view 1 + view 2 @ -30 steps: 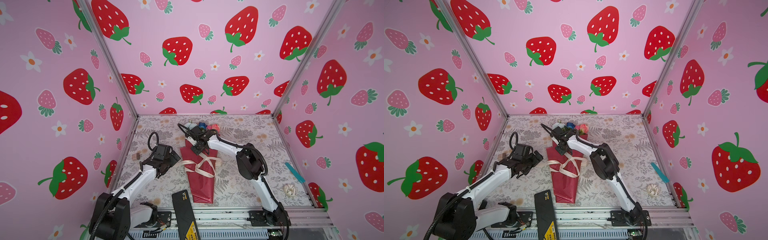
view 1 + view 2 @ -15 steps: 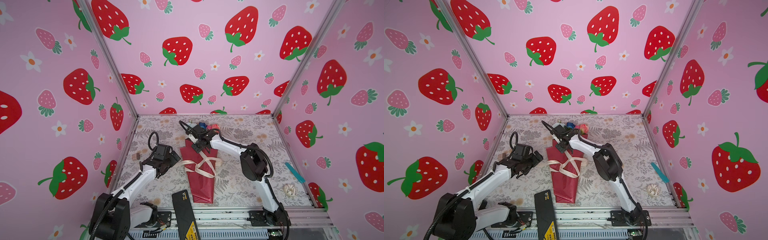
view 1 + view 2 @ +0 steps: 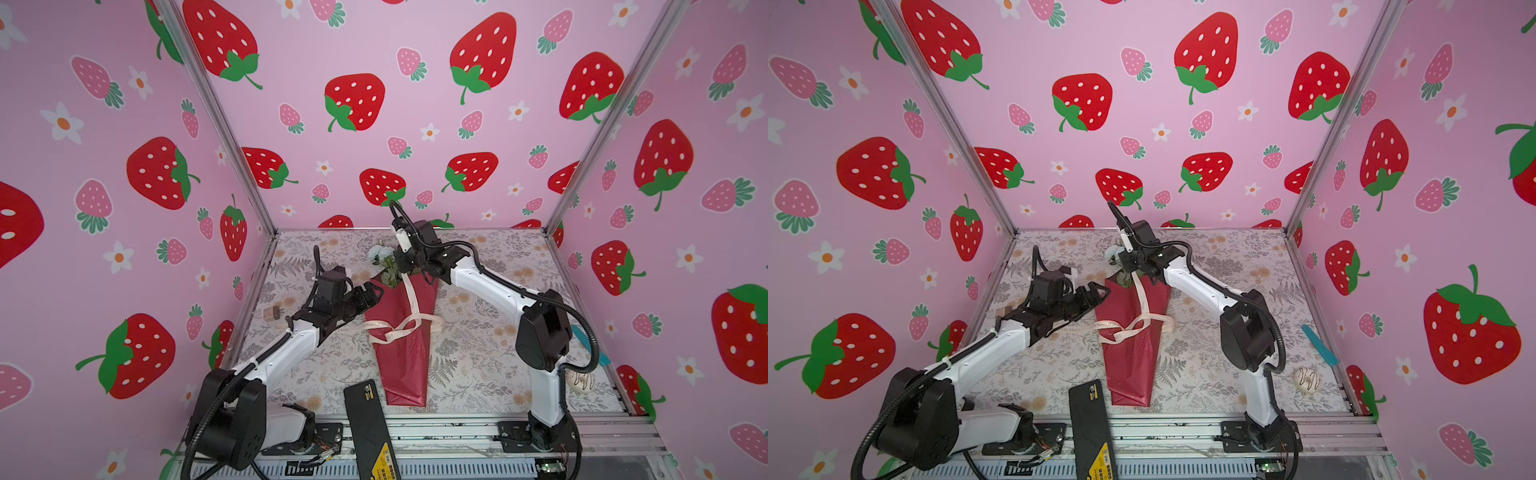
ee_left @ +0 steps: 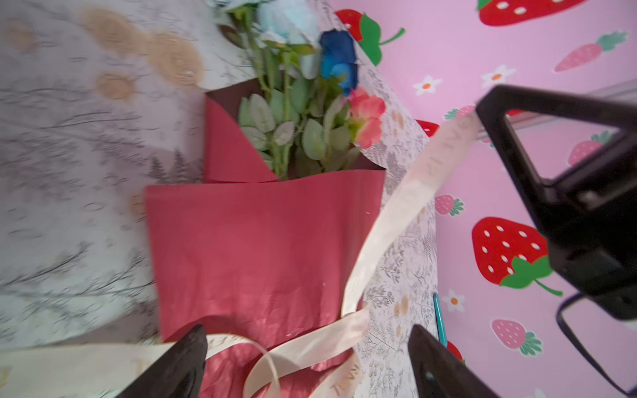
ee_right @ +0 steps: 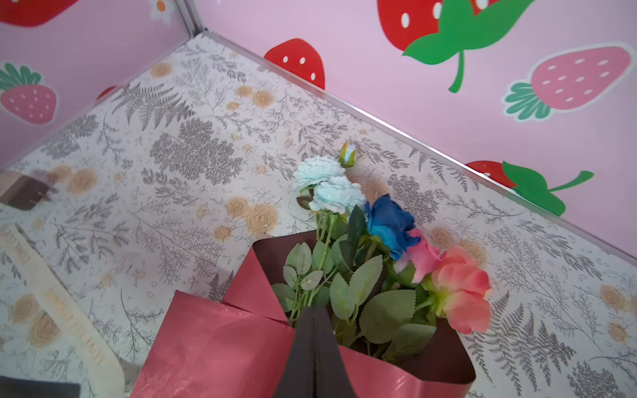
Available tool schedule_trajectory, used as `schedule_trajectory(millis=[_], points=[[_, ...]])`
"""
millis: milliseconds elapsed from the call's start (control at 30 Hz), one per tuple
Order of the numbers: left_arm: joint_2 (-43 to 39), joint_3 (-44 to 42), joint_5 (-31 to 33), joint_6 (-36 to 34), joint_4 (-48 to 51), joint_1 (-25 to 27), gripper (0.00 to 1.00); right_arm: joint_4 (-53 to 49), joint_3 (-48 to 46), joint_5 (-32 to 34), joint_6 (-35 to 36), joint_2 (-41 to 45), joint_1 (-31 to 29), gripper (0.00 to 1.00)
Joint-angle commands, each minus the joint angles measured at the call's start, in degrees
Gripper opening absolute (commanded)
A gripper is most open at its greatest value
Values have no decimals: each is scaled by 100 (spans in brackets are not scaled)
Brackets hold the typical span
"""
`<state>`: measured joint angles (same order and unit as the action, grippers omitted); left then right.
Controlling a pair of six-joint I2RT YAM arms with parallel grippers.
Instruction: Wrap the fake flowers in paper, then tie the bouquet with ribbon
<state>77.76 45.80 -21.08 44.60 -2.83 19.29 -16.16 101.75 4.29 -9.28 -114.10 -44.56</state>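
walls (image 3: 415, 137): pink panels printed with strawberries, closing three sides and filling the upper half of both top views.
worktop (image 3: 478, 349): pale leaf-and-rose print, lower centre of both top views.
bouquet of fake flowers (image 3: 401, 357): flat on the worktop at frame centre, narrow end toward the bottom edge, heads toward the back wall.
wrap (image 4: 258, 241): dark red glossy paper folded into a cone, mouth open around the stems.
ribbon (image 4: 406, 193): cream and lettered; one slack loop crosses the wrap's middle, not drawn tight. One tail rises to the right pincer, the other lies flat toward frame left.
right pincer (image 3: 404, 272): clenched on the raised tail, above the wrap's mouth, upper centre.
left pincer (image 3: 374, 291): released, jaws wide, just left of the wrap's upper edge; in the left wrist view its tips straddle the loop.
blooms (image 5: 389, 220): pale blue, dark blue and coral, among green leaves.
step in hand: probably reaching for the raised tail to take it over from the right pincer.
doing it well: close on the tail's flat face near the wrap. Pull low and evenly, so the light cone neither slides nor crumples. The loop should settle on the waist, clear of the leaves.
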Motion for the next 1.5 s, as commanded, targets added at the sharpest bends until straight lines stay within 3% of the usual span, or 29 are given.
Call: schedule_trajectory(millis=[0,333,533,667,767,867,1033,1067,1133,1167,1300,1467], points=[[526,661,-510,-503,-560,289,91,364,-303,-297,-366,448,150,0],[1791,2047,-461,-1513,-218,893,91,955,-1232,-410,-754,1494,382,0],[2240,2631,136,-1573,-117,989,86,1101,-1574,-602,-928,1826,407,0],[2483,2911,138,-1381,-337,996,60,1233,-1874,-710,-1048,1995,414,0],[2569,3018,7,-1253,-468,998,27,1300,-2089,-712,-1076,2141,417,0],[2529,2988,16,-1210,-556,998,0,1376,-2330,-657,-1074,2326,420,0],[2418,2918,74,-1179,-649,991,0,1552,-2860,-510,-1142,2778,474,1],[2403,2903,82,-1159,-682,994,0,1598,-2976,-485,-1170,2867,482,7],[2376,2899,87,-1130,-712,989,0,1766,-3333,-447,-1241,3159,508,32],[2367,2917,84,-1116,-704,986,0,1892,-3506,-455,-1270,3295,509,38],[2341,2944,-1,-968,-721,993,0,2467,-4549,-594,-1488,3812,509,44],[2332,2926,-118,-820,-720,997,0,3366,-5423,-1185,-1904,3785,485,48]])
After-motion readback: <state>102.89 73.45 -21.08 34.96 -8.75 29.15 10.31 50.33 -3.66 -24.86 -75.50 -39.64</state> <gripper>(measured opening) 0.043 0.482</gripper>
